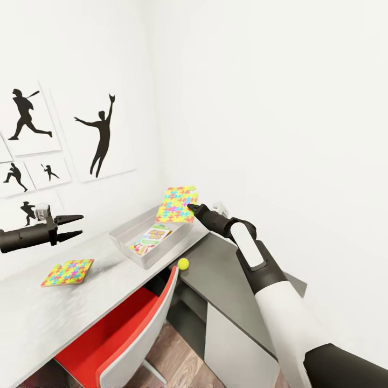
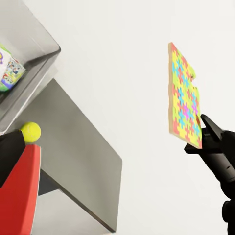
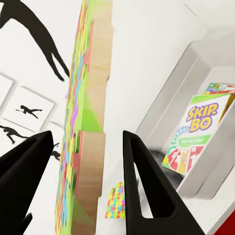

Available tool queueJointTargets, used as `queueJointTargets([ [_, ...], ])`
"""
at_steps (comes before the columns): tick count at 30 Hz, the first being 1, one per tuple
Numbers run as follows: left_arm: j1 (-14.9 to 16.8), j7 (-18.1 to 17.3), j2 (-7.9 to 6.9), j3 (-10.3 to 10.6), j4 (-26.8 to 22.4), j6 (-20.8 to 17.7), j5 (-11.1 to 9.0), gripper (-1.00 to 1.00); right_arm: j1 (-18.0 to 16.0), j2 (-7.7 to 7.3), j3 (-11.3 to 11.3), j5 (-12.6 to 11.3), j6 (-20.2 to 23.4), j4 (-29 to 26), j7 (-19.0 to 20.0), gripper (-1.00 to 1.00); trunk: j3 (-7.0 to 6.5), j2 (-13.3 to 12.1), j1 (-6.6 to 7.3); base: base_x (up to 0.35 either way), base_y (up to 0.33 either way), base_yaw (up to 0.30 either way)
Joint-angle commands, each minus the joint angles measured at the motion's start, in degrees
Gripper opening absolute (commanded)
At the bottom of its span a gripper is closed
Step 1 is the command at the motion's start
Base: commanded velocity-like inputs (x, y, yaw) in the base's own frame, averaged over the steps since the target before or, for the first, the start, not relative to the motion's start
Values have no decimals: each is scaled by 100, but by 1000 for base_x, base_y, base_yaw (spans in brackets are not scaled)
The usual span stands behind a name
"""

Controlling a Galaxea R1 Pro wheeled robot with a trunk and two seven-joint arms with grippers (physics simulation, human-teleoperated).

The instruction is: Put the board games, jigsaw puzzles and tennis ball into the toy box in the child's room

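My right gripper (image 1: 192, 207) hangs over the far end of the light grey toy box (image 1: 123, 235), with a jigsaw puzzle (image 1: 177, 203) standing on edge in the air between its fingers. In the right wrist view a thin gap shows on each side of this puzzle (image 3: 83, 122), so the jaws stand open. A SKIP-BO board game (image 1: 151, 239) lies inside the box. The other jigsaw puzzle (image 1: 68, 271) lies flat on the pale table (image 1: 48, 312). The tennis ball (image 1: 184, 263) rests at the corner by the dark cabinet. My left gripper (image 1: 75, 226) hovers open and empty above the table.
A red and grey chair (image 1: 126, 323) is tucked under the table's front edge. The lower dark grey cabinet (image 1: 221, 269) joins the table at the right, under my right arm. White walls close in behind; black silhouette pictures (image 1: 102, 137) hang on the left one.
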State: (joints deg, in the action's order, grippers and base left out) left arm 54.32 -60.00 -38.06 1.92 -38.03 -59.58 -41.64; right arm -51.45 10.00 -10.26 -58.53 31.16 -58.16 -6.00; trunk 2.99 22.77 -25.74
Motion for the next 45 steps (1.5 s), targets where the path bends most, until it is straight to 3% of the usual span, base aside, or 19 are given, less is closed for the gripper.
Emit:
queueJointTargets([
  [1,9,-20,-40,20,6,-18,-11,100,-5,0,-3,-64,12,-10,-58,-100,24,15,-4,0,0,89],
  [7,9,-20,-144,18,6,-18,-11,100,-5,0,5,-62,13,-10,-57,-100,78,15,-4,0,0,89],
  [40,9,-24,-177,10,6,-17,-11,100,-23,0,129,-58,74,-81,-181,-100,382,15,-4,0,0,37],
  [45,9,-321,-183,10,6,-12,4,100,-30,0,129,-61,74,-82,-190,-100,428,15,-4,0,0,0],
])
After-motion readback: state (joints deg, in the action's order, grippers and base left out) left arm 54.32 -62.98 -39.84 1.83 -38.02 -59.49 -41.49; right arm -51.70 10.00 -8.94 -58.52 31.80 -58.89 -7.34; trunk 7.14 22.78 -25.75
